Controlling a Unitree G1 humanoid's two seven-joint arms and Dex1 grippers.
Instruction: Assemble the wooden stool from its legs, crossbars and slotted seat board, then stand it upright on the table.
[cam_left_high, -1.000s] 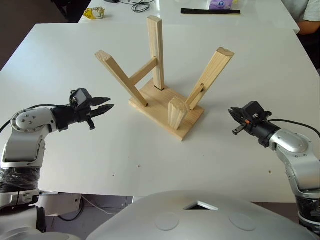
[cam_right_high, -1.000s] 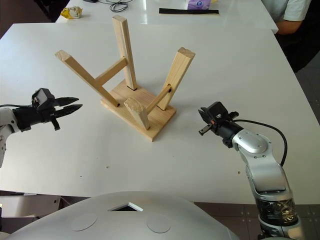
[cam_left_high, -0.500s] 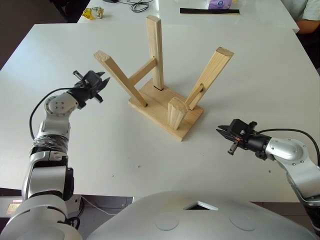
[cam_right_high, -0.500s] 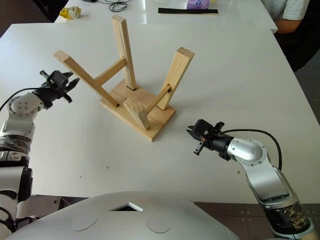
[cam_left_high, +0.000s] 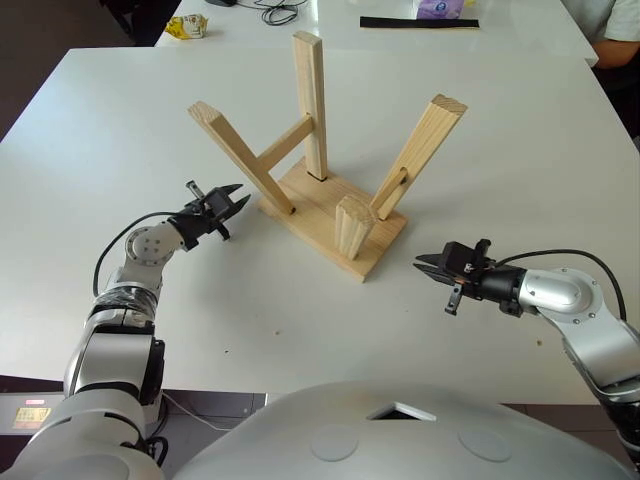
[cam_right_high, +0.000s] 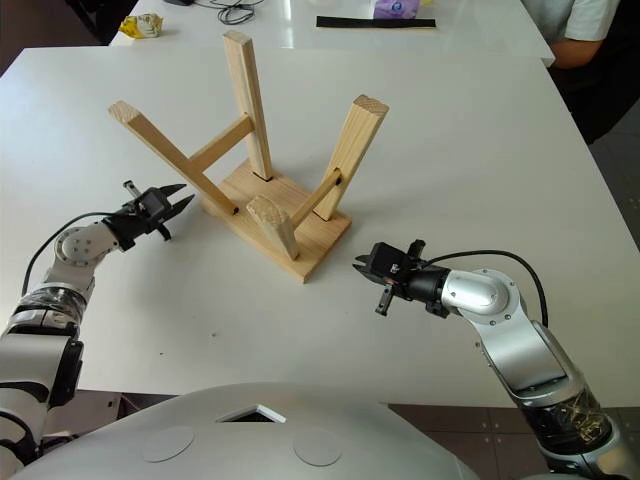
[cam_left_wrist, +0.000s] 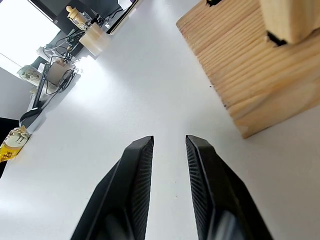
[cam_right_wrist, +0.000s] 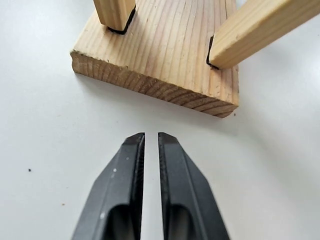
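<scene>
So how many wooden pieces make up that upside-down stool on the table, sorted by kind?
Legs: 4
Crossbars: 2
Seat board: 1
Total: 7 wooden pieces

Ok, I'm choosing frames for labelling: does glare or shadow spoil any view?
Left wrist view: glare whitens the far part of the table. Right wrist view: even light, a soft shadow under the seat board. Eye views: evenly lit.
</scene>
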